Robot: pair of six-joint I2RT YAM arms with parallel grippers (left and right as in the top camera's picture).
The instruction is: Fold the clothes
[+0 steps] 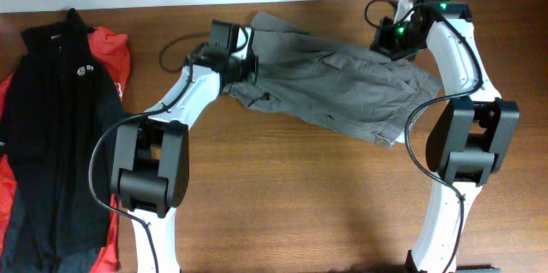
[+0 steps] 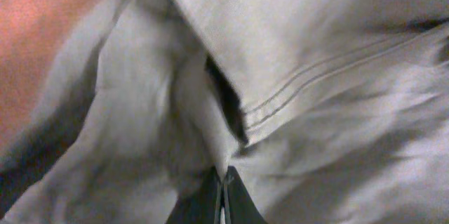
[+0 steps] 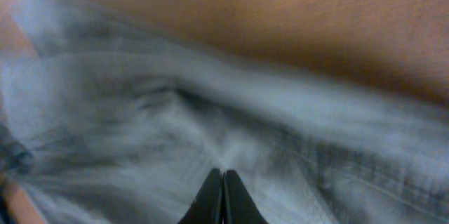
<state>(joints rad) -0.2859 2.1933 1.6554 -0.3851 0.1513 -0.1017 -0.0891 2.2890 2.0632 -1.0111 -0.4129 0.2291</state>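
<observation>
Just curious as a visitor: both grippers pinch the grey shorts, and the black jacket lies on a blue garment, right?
Not quite: the overhead view shows the jacket lying on a red garment, not a blue one. The left gripper and right gripper do pinch the shorts.

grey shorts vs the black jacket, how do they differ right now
The grey shorts lie mid-table between the arms; the black jacket lies far left. The left hand and right hand each pinch the grey shorts; neither touches the black jacket. The black jacket rests on a red garment; the grey shorts rest straight on the table. Both lie loosely spread.
</observation>
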